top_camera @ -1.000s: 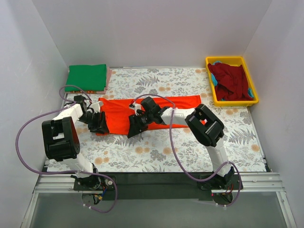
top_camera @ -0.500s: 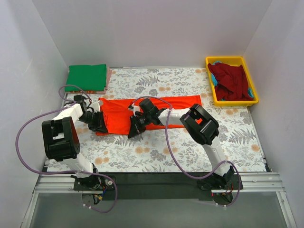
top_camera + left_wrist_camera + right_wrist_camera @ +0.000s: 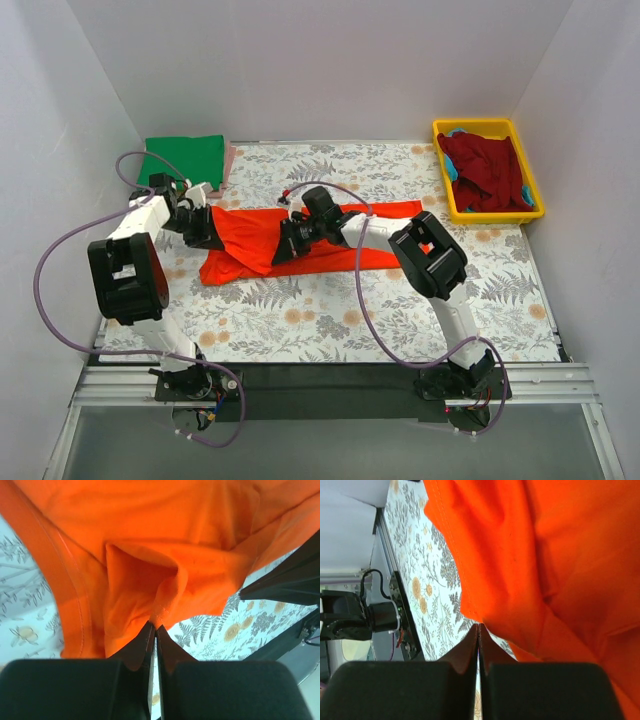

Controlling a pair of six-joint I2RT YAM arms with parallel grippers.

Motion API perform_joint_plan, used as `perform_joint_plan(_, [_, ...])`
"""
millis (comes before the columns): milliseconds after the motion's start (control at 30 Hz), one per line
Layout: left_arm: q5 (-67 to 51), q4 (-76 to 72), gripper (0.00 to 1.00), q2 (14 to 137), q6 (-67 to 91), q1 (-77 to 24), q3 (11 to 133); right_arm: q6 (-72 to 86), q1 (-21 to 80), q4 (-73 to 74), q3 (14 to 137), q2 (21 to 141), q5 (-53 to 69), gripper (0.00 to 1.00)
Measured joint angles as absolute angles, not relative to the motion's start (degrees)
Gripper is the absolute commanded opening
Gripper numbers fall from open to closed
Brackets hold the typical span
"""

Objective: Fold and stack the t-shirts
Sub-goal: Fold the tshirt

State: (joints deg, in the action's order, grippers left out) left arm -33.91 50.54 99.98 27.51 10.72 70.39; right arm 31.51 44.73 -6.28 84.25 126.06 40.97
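Observation:
The bright orange-red t-shirt (image 3: 385, 225) lies stretched across the middle of the floral table. My left gripper (image 3: 208, 230) is shut on its near edge at the left end; the left wrist view shows the closed tips (image 3: 155, 627) pinching a bunched fold of the orange cloth (image 3: 165, 530). My right gripper (image 3: 284, 248) is shut on the same edge nearer the middle, its tips (image 3: 479, 626) clamping the cloth's hem (image 3: 545, 555). The green t-shirt (image 3: 183, 160) sits folded at the back left. The dark red t-shirt (image 3: 488, 175) is crumpled in the tray.
The yellow tray (image 3: 470, 124) stands at the back right, with a bit of blue cloth (image 3: 457, 132) beside the red shirt. A pink edge (image 3: 229, 160) shows under the green shirt. White walls close in on three sides. Floral table cover (image 3: 330, 310) lies in front.
Both grippers have closed on the orange shirt's near edge and pulled it up and toward the back. The left arm swung back; a flap now hangs at the shirt's lower left.

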Motion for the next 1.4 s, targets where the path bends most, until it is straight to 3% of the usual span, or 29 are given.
perform_joint_plan(233, [-36.53,49.25,0.0,106.74,29.71,10.72,78.76,31.27,41.95,-6.28,88.92,126.28,41.43,0.01])
perform_joint_plan(300, [-37.32,48.66,0.0,108.88,30.57,10.72,81.34,30.98,41.85,-6.52,90.85,126.98,41.95,0.11])
perform_joint_plan(333, [-37.76,48.21,0.0,109.95,31.0,10.72,82.39,30.85,41.85,-6.66,91.18,127.15,42.06,0.2])
perform_joint_plan(433, [-39.18,47.29,0.0,113.01,32.64,10.72,84.97,29.21,41.63,-6.52,91.18,127.2,42.22,0.25])
perform_joint_plan(867, [-45.52,39.94,0.0,121.91,43.79,10.72,88.12,12.36,39.92,0.73,81.49,118.8,36.8,0.18])
perform_joint_plan(967, [-45.36,38.68,0.22,121.95,45.52,10.72,88.14,9.32,39.92,2.48,80.12,116.99,35.33,0.17])
perform_joint_plan(1200, [-42.59,36.45,0.29,115.9,46.06,10.76,81.19,3.11,39.75,7.73,79.68,116.77,28.95,0.15])
perform_joint_plan(1300, [-42.19,36.38,0.41,108.25,44.86,10.76,75.66,0.89,39.44,9.28,79.68,116.77,25.65,0.16])
perform_joint_plan(1400, [-42.61,36.53,0.47,101.12,44.12,10.31,71.53,-0.43,38.81,10.22,79.85,117.1,23.07,0.18])
